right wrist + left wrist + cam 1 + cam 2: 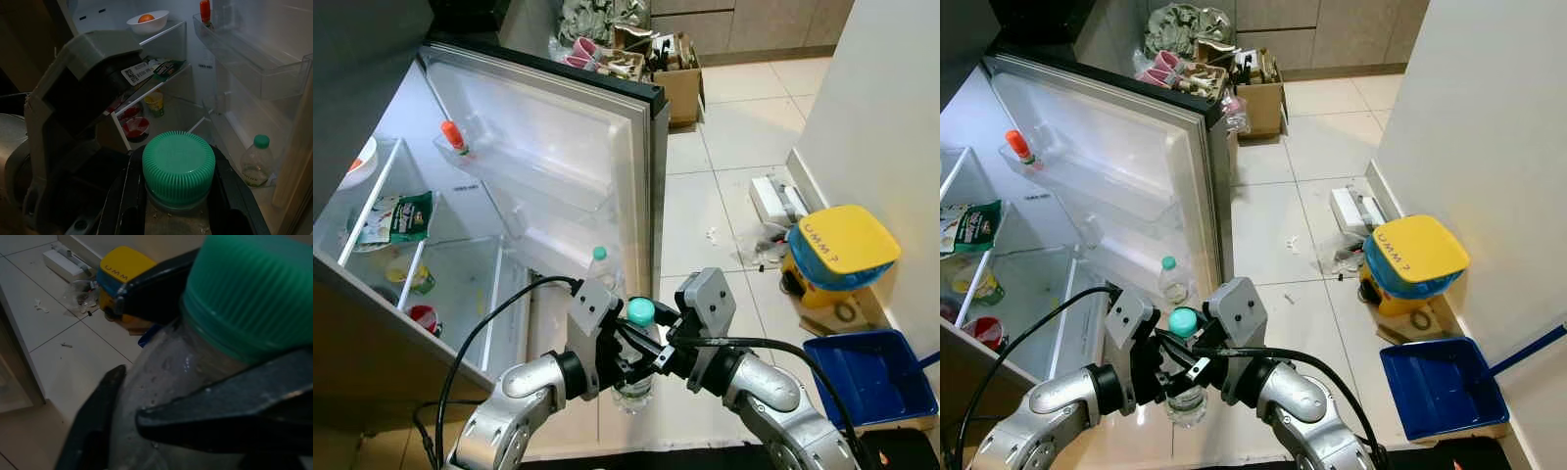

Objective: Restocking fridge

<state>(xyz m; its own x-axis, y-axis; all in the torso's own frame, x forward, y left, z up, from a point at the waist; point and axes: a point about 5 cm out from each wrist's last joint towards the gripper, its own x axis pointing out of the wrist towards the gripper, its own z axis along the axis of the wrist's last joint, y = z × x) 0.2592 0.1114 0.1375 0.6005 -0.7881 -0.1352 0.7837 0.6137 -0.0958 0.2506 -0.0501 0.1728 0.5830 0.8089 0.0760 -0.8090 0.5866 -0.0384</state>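
A clear water bottle (634,384) with a green cap (640,311) is held upright in front of the open fridge, low over the floor. My left gripper (623,354) is shut on it from the left, and my right gripper (662,356) is shut on it from the right. In the right wrist view the black fingers (234,196) flank the neck just under the cap (178,166). The left wrist view has the cap (249,289) close up, with a finger (98,426) against the bottle's side. The fridge door (558,147) stands open on the left.
A second green-capped bottle (599,266) stands in the door's lower shelf, an orange-capped one (455,135) in the upper. Fridge shelves hold a green packet (406,215), a yellow cup (419,279) and a red tub (424,318). A yellow-blue container (837,250), blue dustpan (867,377) and wall lie right.
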